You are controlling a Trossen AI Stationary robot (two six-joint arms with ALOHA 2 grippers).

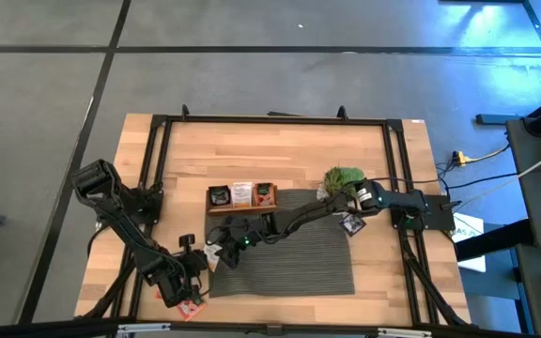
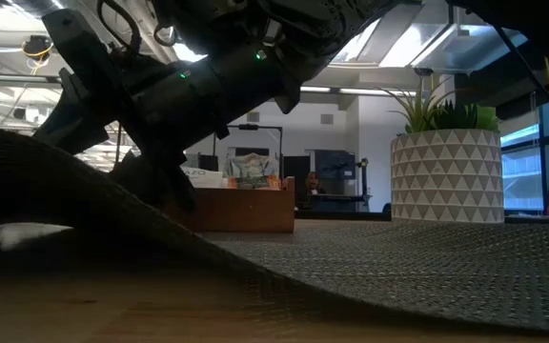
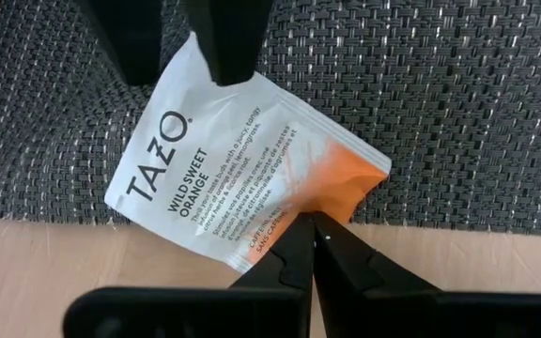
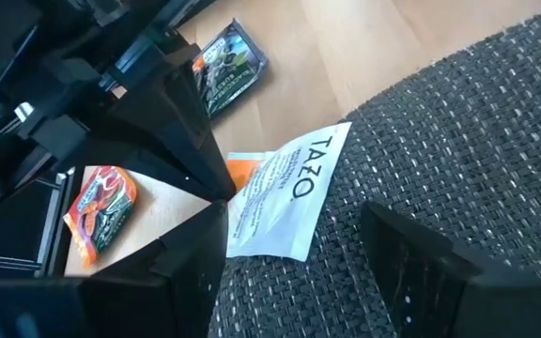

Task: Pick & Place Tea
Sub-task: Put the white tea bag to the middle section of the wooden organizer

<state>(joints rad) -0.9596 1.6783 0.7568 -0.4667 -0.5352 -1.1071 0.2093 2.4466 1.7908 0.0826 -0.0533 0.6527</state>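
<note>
A white tea sachet (image 3: 224, 160) with an orange end lies at the near left edge of the grey mat (image 3: 458, 103). My left gripper (image 3: 313, 233) is shut on its orange end. My right gripper (image 4: 299, 272) is open, reaching in from the right. Its fingers (image 3: 228, 38) stand on either side of the sachet's white end (image 4: 275, 230). In the high view both grippers meet near the mat's left edge (image 1: 216, 258). More tea stands in the wooden tray (image 1: 242, 208). My left gripper pinches the sachet's orange edge (image 3: 294, 218) between its two fingertips, which come slanting down from the table's near left. The sachet's white end rests on the mat and its orange end reaches out over the bare wood. Whether my right gripper touches the sachet, I cannot tell.
A dark green sachet (image 4: 228, 61) and a red-orange one (image 4: 101, 211) lie on the wood beside the left arm. Another sachet (image 1: 352, 223) lies by the mat's right edge. A potted plant (image 1: 343, 178) stands right of the tray, and black frame rails (image 1: 158, 169) border the table.
</note>
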